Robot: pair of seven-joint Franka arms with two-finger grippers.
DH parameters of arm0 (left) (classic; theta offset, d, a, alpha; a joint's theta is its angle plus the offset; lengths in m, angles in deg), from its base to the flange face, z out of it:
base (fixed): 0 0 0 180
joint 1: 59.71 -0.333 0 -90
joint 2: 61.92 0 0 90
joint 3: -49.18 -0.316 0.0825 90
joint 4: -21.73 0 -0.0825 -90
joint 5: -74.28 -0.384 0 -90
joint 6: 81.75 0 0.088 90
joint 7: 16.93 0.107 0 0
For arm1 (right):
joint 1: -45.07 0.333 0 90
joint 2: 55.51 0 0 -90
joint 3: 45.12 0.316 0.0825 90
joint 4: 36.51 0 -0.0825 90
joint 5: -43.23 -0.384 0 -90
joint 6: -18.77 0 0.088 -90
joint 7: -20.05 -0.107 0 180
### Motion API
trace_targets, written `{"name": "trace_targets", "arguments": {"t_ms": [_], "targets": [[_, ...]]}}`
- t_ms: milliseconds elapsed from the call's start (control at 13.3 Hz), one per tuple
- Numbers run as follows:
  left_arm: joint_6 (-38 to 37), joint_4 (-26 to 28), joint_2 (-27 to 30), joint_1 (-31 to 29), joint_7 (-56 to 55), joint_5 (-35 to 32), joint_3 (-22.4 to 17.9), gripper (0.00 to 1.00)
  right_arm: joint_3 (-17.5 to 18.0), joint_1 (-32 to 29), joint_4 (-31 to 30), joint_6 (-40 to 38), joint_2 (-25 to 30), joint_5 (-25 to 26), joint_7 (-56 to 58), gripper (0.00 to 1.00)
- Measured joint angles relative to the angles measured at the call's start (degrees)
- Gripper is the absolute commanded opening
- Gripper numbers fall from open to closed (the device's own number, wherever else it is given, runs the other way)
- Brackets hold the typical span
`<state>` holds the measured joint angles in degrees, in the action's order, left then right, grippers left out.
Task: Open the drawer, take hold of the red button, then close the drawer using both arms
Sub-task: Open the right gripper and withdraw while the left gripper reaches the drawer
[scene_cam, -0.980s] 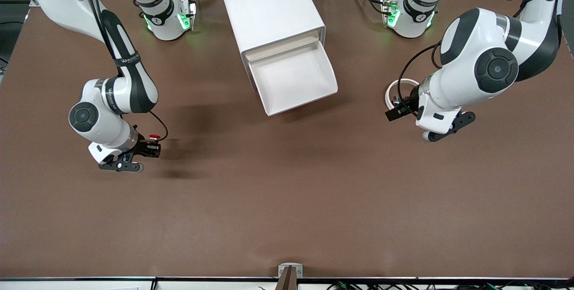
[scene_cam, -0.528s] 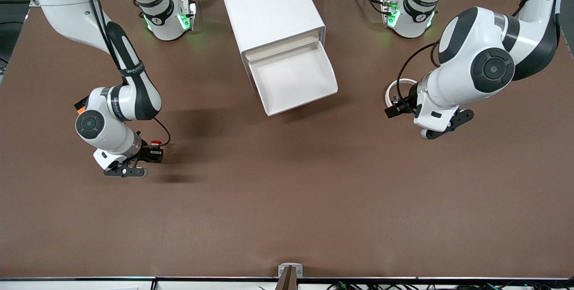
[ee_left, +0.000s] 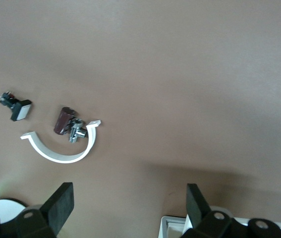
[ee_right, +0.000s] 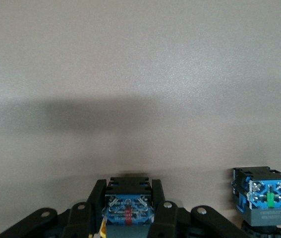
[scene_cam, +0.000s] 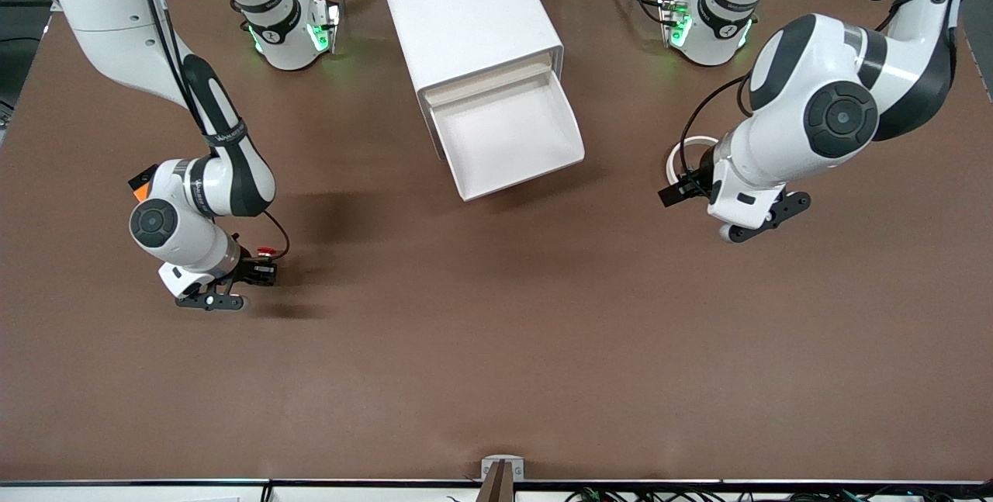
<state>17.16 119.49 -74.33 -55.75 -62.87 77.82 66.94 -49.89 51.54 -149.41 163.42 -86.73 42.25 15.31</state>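
My right gripper (scene_cam: 260, 272) is clamping its fingers on the button (ee_right: 129, 203); the open drawer (scene_cam: 508, 137) is lying toward the desk's middle. My left gripper (ee_left: 130, 208) is waiting with fingers spread.

right gripper (scene_cam: 260, 273) lower, left gripper (scene_cam: 673, 193) barely shifted

I see even, bright overhead light on the brown table (scene_cam: 496, 347); soft shadows spread beneath both arms and the open drawer (scene_cam: 508, 141). Green LEDs glow at the bases. My wrist views look hazier, slightly washed out.
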Motion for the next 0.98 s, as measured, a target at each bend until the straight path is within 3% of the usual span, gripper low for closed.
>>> {"name": "trace_targets", "arguments": {"t_ms": [226, 301, 377, 754, 980], "targets": [[5.4, 0.9, -1.6, 2.3, 0.0, 0.0, 0.1, 1.0, 0.1, 0.0, 0.0, 0.6, -0.8, 0.0, 0.0, 0.0], [7.9, 1.7, -2.3, 3.3, 0.0, 0.0, 0.1, 1.0, 0.1, 0.0, 0.0, 0.8, -1.1, 0.0, 0.0, 0.15], [10.0, 2.6, -3.1, 4.2, 0.0, 0.0, 0.1, 1.0, 0.1, 0.0, 0.0, 0.8, -1.1, 0.0, 0.0, 0.99], [17.7, 5.3, -7.1, 10.4, -2.6, 0.0, 0.3, 1.0, 0.0, -0.1, 1.6, 0.1, -1.2, 0.0, 0.2, 1.0], [24.8, 6.9, -9.0, 14.6, -7.4, 0.0, 0.4, 1.0, -0.1, -0.4, 5.4, -7.7, -0.4, 0.0, 1.7, 1.0]]}}
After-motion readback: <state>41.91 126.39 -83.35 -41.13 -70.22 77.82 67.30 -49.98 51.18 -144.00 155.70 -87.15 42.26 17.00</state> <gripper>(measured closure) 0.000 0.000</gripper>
